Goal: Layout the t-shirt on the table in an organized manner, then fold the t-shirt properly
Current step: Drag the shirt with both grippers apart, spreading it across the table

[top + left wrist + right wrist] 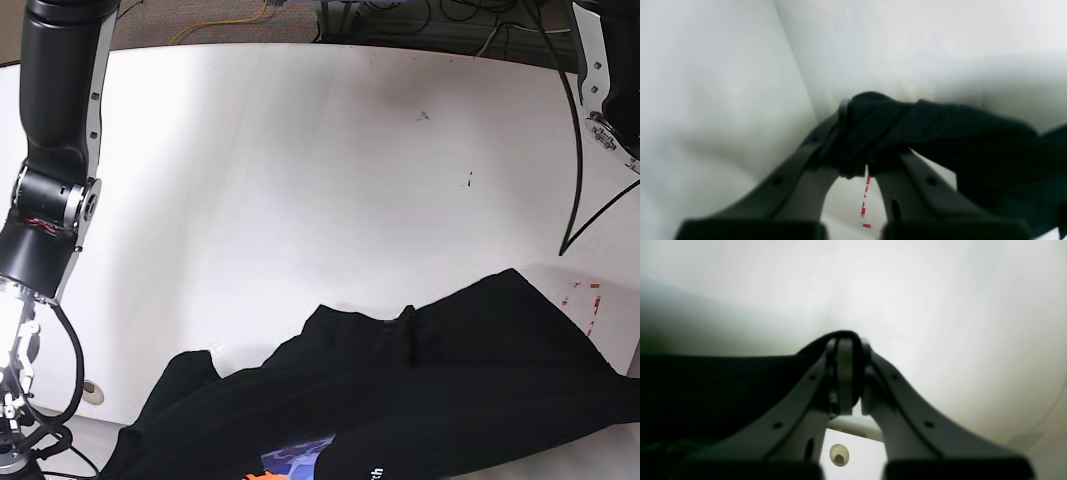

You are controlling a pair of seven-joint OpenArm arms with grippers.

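The black t-shirt (440,390) is soft and floppy, hanging low over the near edge of the white worktop (300,160). The left pincer (867,166) and right pincer (853,373) each pinch an edge. Hold the shoulders.

Black t-shirt (450,370), glossy white table (300,160)
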